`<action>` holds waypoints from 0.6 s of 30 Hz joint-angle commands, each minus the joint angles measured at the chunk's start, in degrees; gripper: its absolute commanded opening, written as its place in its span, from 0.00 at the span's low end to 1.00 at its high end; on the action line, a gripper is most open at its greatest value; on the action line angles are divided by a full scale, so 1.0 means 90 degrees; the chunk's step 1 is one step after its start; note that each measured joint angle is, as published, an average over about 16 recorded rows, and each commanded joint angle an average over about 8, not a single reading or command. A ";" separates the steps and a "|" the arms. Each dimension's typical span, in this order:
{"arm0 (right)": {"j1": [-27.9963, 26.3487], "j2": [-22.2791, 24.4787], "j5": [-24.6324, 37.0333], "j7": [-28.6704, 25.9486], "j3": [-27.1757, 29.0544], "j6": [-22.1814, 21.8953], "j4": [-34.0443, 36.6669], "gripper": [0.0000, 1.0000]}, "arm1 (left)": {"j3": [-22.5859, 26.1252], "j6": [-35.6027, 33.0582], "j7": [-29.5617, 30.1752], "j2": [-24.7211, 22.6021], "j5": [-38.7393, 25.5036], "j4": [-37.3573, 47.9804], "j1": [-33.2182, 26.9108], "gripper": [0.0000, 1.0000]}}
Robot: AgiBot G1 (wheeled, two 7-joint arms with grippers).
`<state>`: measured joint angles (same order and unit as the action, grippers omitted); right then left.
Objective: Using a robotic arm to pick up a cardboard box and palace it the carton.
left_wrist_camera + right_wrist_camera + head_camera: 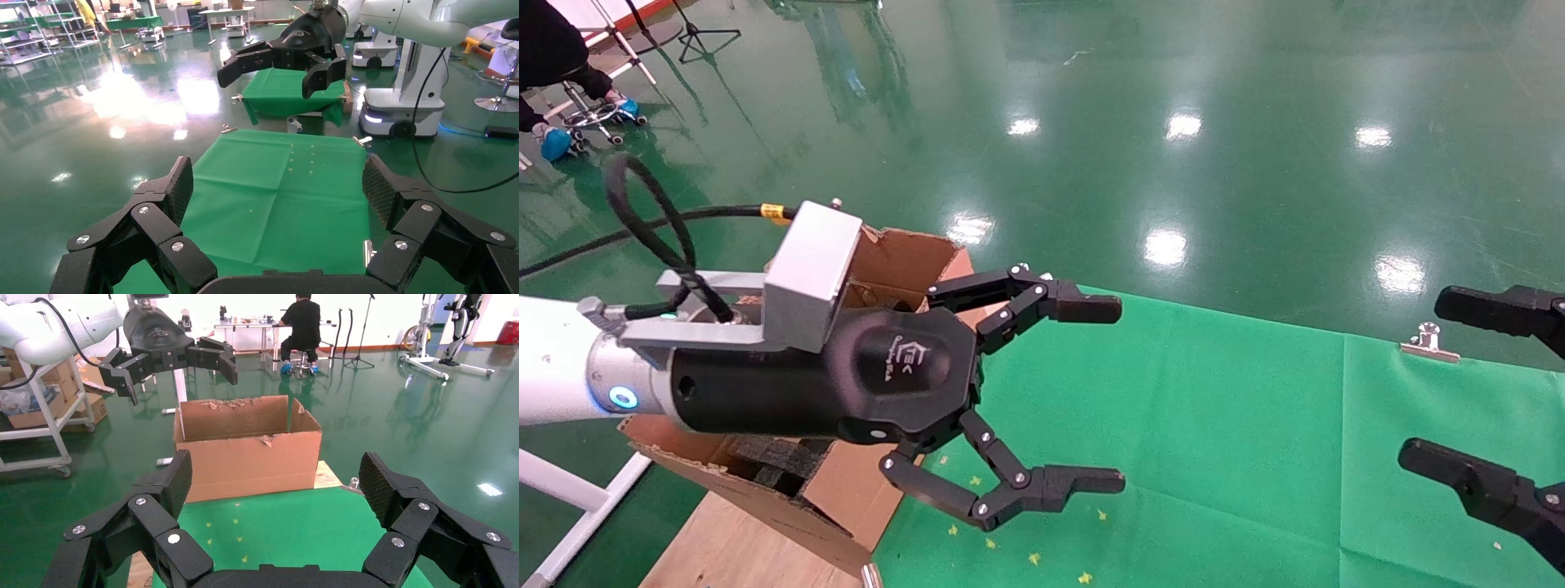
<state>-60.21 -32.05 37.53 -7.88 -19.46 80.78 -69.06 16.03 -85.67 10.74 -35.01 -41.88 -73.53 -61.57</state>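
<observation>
The carton (903, 257) stands at the table's left end, with ragged flaps and dark foam (772, 461) inside; it also shows in the right wrist view (245, 459). The small cardboard box is in none of the views. My left robotic arm (552, 367) reaches over the carton's front, and its gripper (1120, 394) is open and empty above the green cloth (1214, 425). In the left wrist view its fingers (179, 187) frame bare cloth. My right gripper (1422, 377) is open and empty at the right edge, pointing toward the carton.
A metal clip (1428, 343) holds the cloth at the far edge, another clip (368, 251) near the left gripper. A wooden board (740, 539) lies under the carton. A seated person (303, 327) and stands are far off on the green floor.
</observation>
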 commanded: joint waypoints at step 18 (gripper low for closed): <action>0.0000 0.0000 0.0000 0.0000 0.0000 0.0000 0.0000 1.00 | 0.0000 0.0000 0.0000 0.0000 0.0000 0.0000 0.0000 1.00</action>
<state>-60.21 -32.05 37.53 -7.88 -19.46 80.78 -69.06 16.03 -85.67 10.74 -35.01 -41.88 -73.53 -61.57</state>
